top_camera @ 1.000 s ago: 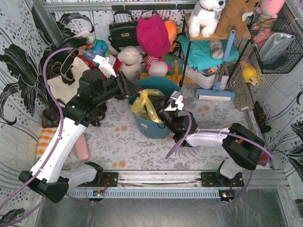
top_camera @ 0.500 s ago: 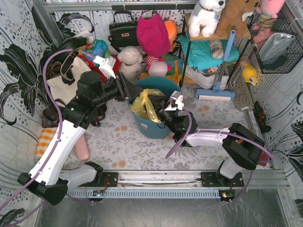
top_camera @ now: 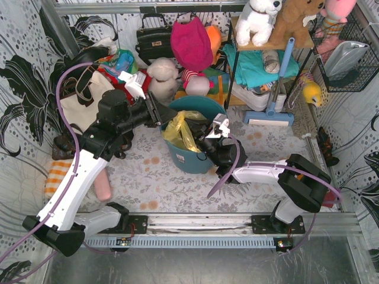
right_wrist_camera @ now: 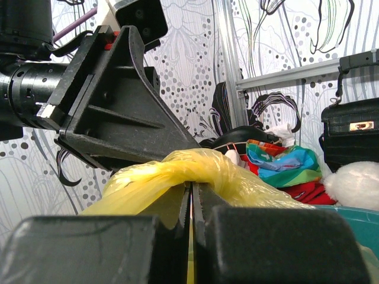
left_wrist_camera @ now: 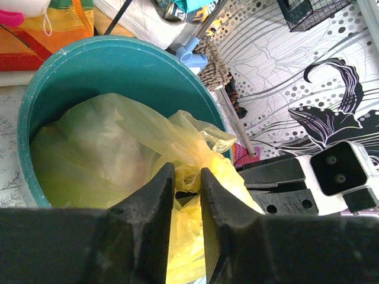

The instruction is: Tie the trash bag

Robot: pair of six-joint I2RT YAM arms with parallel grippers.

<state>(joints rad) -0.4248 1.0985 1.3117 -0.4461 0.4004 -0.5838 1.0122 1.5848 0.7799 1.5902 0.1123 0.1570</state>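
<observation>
The translucent yellow-green plastic trash bag [top_camera: 179, 131] sits in the round teal plastic bin [top_camera: 185, 161]. Right claw [right_wrist_camera: 190, 190] clenched on a twisted strand; left claw [left_wrist_camera: 182, 173] straddles the bunched neck — grasping or not, I cannot tell — so pinch firmly before pulling.

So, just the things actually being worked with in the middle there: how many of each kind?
Robot arms: 2 (left arm, right arm)
Teal bin: 1
Yellow trash bag: 1
Total: 4
</observation>
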